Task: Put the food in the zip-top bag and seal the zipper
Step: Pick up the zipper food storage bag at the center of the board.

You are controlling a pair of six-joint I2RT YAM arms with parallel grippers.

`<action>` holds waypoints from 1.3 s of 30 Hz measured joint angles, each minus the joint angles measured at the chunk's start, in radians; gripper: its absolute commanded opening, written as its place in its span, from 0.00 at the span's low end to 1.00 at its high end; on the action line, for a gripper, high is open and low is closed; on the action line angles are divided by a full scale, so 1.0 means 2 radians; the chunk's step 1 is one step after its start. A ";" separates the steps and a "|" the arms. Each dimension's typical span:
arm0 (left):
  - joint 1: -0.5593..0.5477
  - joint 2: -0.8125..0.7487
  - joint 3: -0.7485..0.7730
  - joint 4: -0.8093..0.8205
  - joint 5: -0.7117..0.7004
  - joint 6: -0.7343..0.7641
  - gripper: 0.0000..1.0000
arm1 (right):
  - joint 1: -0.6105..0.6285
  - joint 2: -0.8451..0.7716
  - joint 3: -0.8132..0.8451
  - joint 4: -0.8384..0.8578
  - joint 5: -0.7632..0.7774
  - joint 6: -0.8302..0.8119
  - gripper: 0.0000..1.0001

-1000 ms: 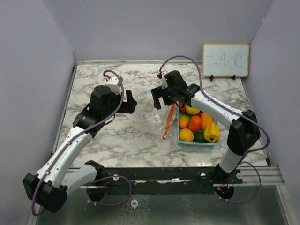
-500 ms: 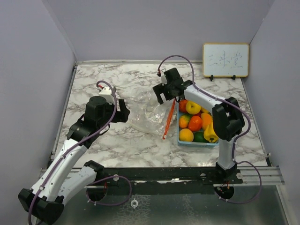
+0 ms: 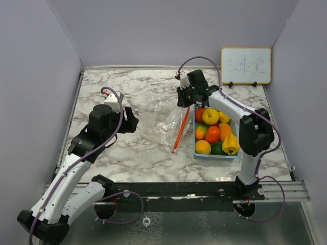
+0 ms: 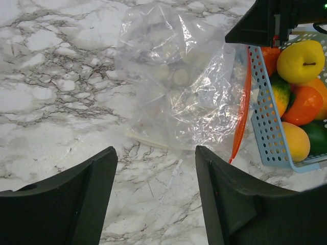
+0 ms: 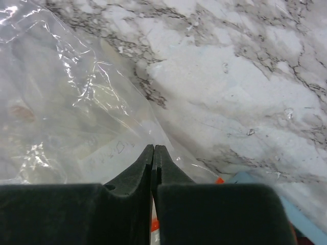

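Our left gripper [image 4: 156,153] has drawn back, jaws spread. The zip-top bag [image 3: 159,121], limp and slippery we judge, lies on the table [image 3: 127,155], best held at its stiffer orange zipper [image 3: 179,133], which our right gripper [image 5: 153,148] pinches. The food [image 3: 212,133] fills the basket [image 3: 195,149].

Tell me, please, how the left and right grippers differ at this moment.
The left gripper is open; the right gripper is shut. The left hovers over the marble table short of the zip-top bag, holding nothing; the right pinches the bag's edge near its orange zipper. Both are dark and face the bag.
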State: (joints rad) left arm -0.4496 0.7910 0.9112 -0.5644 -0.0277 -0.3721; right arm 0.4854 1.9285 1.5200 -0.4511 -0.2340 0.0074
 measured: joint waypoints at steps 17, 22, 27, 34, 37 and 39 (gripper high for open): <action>-0.009 -0.002 0.022 0.032 0.099 -0.015 0.59 | 0.003 -0.146 -0.093 0.042 -0.020 0.297 0.02; -0.051 0.015 -0.020 0.078 0.096 -0.005 0.65 | 0.003 -0.146 -0.093 0.043 -0.020 0.321 0.02; -0.134 0.065 -0.050 0.115 0.051 0.006 0.68 | 0.003 -0.146 -0.093 0.043 -0.020 0.331 0.02; -0.226 0.130 -0.059 0.196 -0.048 0.017 0.76 | 0.003 -0.146 -0.093 0.043 -0.016 0.336 0.02; -0.252 0.164 -0.059 0.235 -0.087 0.018 0.79 | 0.003 -0.146 -0.093 0.042 -0.015 0.339 0.02; -0.270 0.187 -0.059 0.255 -0.109 0.018 0.79 | 0.003 -0.146 -0.093 0.042 -0.015 0.339 0.02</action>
State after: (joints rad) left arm -0.9894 1.1641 0.7929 -0.0547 -0.2451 -0.3370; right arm 0.4919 1.6363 1.3342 -0.3668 -0.2638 0.6861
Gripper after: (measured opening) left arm 0.785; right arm 0.023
